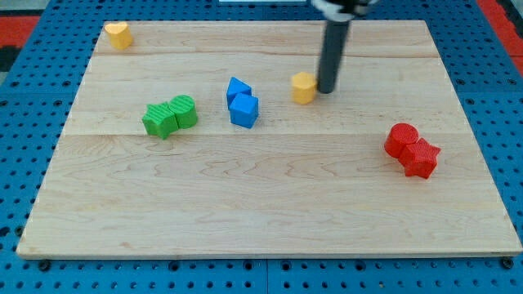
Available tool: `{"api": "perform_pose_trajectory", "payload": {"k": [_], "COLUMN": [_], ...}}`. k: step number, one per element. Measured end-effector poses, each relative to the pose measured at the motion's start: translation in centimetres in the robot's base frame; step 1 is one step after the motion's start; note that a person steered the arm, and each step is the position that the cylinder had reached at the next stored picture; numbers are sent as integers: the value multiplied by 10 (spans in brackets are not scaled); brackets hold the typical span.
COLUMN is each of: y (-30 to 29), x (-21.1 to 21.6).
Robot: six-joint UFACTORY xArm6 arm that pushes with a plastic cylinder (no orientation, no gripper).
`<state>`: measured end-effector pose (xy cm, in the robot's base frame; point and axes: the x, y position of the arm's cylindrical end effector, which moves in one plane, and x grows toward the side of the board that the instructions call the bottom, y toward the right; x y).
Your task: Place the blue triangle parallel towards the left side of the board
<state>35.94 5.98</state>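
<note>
The blue triangle (pixel 238 88) lies left of the board's middle, touching a blue cube (pixel 244 110) just below it. My tip (pixel 326 90) stands in the upper middle of the board, right beside a yellow hexagon block (pixel 303 86) and on its right. The tip is well to the right of the blue triangle, with the yellow block between them.
Two green blocks (pixel 170 117) sit together left of the blue pair. Two red blocks (pixel 412 150) sit together at the view's right. A yellow heart-like block (pixel 118 35) lies at the wooden board's (pixel 270 212) top left corner.
</note>
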Motion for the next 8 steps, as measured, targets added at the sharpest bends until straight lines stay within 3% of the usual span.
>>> {"api": "perform_pose_trajectory", "payload": {"k": [1, 2, 3, 5, 7, 8], "y": [-73, -94, -160, -160, -199, -148], "x": [4, 31, 37, 23, -11, -25]}}
